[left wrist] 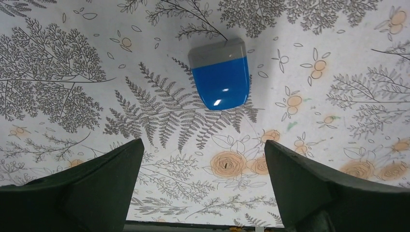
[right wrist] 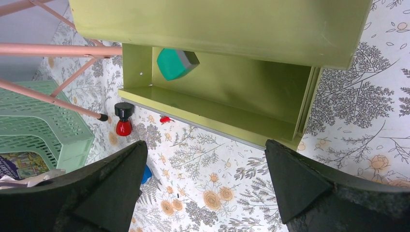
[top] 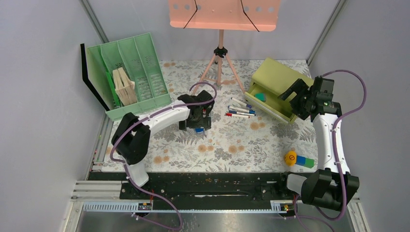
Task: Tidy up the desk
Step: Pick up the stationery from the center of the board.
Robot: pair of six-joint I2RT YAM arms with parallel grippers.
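Grey walls stand all round, and the flowery worktop (top: 217, 154) lies flat below my arms. A yellow-green drawer (right wrist: 217, 96) sits on its far right corner, with a green eraser (right wrist: 176, 63) inside. Just left of the drawer lie some pens (top: 240, 111). Further left of the drawer, past the pens, is a blue eraser (left wrist: 221, 75) with a grey end.

I think my job now is to pick up that blue eraser and take it to the drawer. To do it well, I should move forward a little first. The eraser is ahead of my left fingers (top: 197, 123), not between them. Then I should go straight down and squeeze its two long sides gently, so it does not pop out.

My left fingers are wide apart. They hold nothing and touch nothing. My right fingers (top: 294, 96) hang just in front of the drawer's open side. They are wide apart too, with nothing in them.
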